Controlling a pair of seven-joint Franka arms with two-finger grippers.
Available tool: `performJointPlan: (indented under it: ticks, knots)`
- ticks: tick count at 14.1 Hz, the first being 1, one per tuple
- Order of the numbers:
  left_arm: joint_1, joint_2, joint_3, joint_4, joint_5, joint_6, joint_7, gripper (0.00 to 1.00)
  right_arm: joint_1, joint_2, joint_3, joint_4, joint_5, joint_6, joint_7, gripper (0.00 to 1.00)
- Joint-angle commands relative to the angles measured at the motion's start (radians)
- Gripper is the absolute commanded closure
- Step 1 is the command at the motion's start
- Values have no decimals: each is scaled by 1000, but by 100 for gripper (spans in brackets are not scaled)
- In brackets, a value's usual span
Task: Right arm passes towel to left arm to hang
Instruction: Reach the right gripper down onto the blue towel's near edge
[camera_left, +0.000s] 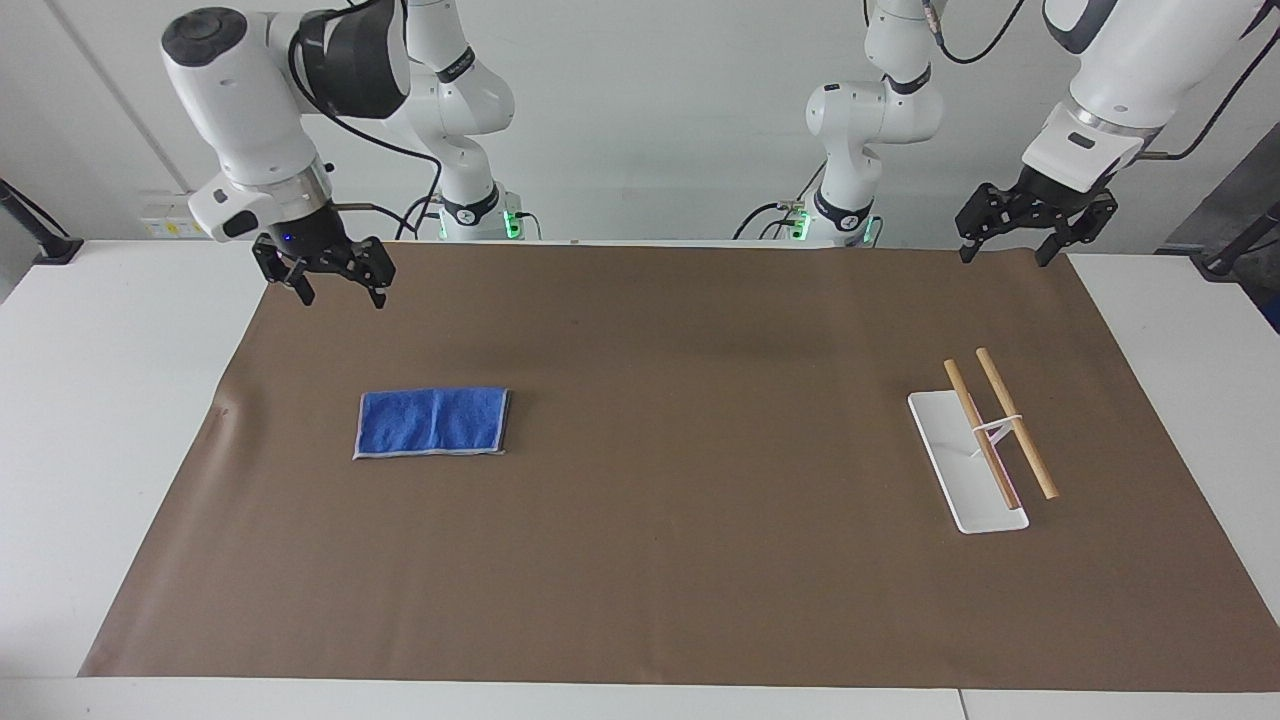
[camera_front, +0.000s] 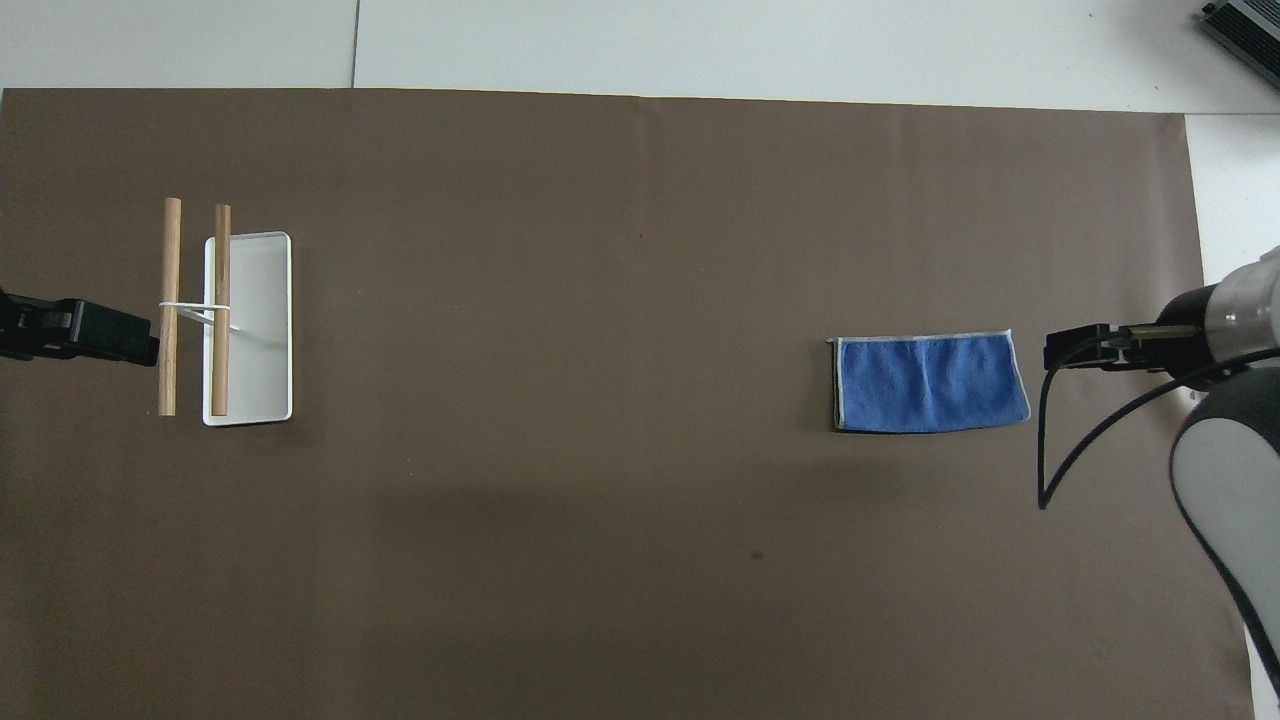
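Observation:
The towel (camera_left: 432, 422) (camera_front: 930, 382), a small blue folded cloth with pale edging, lies flat on the brown mat toward the right arm's end of the table. My right gripper (camera_left: 342, 299) (camera_front: 1062, 354) hangs open and empty over the mat beside the towel, clear of it. Over the mat's edge at the left arm's end, my left gripper (camera_left: 1003, 258) (camera_front: 135, 345) waits, open with nothing in it.
A rack with a white base (camera_left: 950, 462) (camera_front: 258, 330) and two wooden rods (camera_left: 1015, 425) (camera_front: 170, 300) stands on the mat toward the left arm's end. The brown mat (camera_left: 680, 520) covers most of the white table (camera_left: 90, 420).

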Motion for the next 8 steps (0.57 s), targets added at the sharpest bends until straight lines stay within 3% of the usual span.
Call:
performJointPlan:
  ticks: [1,4,8]
  knots:
    - [11,-25,-3,-21,-8,-7,6,0,11,64,2,-65,3,139,-38,0]
    - [11,-25,-3,-21,-8,-7,6,0,8,133,2,-173,37,349,-86,0]
    - [11,-25,-3,-21,-8,-7,5,0,9,217,2,-235,48,501,-104,0]
